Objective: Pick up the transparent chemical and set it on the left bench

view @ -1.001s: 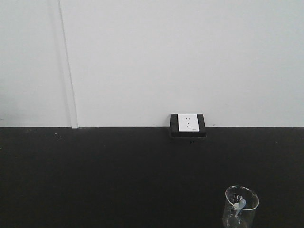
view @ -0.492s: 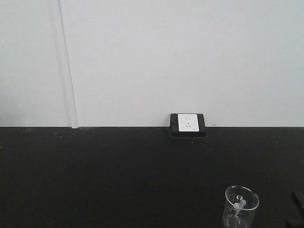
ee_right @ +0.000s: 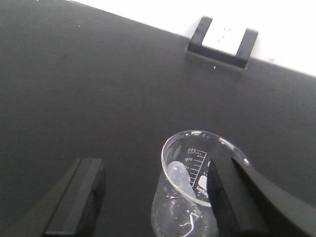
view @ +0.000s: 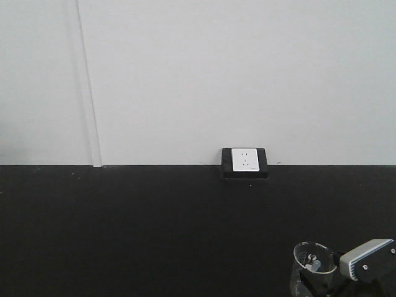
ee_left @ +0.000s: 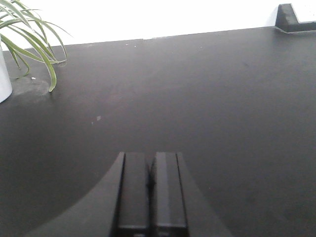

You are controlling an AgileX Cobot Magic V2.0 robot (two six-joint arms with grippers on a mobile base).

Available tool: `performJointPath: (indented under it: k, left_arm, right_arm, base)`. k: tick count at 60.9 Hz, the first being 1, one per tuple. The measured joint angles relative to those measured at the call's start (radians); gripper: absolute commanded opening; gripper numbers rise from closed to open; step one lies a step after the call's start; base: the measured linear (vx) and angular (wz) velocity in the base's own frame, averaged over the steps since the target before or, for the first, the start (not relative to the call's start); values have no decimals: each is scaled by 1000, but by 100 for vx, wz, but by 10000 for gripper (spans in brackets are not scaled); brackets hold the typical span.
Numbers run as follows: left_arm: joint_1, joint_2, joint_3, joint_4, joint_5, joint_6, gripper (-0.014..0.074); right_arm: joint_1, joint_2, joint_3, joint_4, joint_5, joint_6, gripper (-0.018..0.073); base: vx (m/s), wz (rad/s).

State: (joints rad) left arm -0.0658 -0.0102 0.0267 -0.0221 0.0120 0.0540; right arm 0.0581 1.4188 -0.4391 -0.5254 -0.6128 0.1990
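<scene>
- The left gripper is near us on the left. Its 2 fingers are pressed together with nothing in them.
- The right gripper is near on the right. It is spread wide and holds nothing.
- The transparent chemical stands upright between those 2 spread fingers, at the near right of the black bench. It sits close against 1 finger, but I cannot tell if they touch. The other finger is well apart.
- It is a small glass beaker, so I think it is light, hard, smooth and easy to break. It could slip.
- A good place to hold is the middle of the round wall, under the lip. Squeeze softly and keep it upright, so the dropper stays inside.
- Far left is a green plant.
- Far back by the wall is a white socket.
</scene>
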Motion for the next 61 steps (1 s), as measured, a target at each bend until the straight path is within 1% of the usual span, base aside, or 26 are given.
performJointPath:
  k: [16, 25, 34, 48, 55, 61]
  left_arm:
    - [0, 0, 0, 0, 0, 0, -3]
    - [0, 0, 0, 0, 0, 0, -3]
    - [0, 0, 0, 0, 0, 0, -3]
    - [0, 0, 0, 0, 0, 0, -3]
    - [0, 0, 0, 0, 0, 0, -3]
    - [0, 0, 0, 0, 0, 0, -3]
  right_arm:
    - [0, 131, -99, 14, -21, -9, 504]
    - [0, 188, -121, 19, -19, -11, 469]
    - [0, 207, -122, 19, -13, -11, 359]
    - [0, 207, -122, 21, -19, -11, 91]
    - [0, 193, -125, 22, -18, -11, -15]
    - [0, 145, -125, 22, 14, -11, -10]
  base:
    - [0, 0]
    - [0, 0]
    - [0, 0]
    - [0, 0]
    - [0, 0]
    - [0, 0]
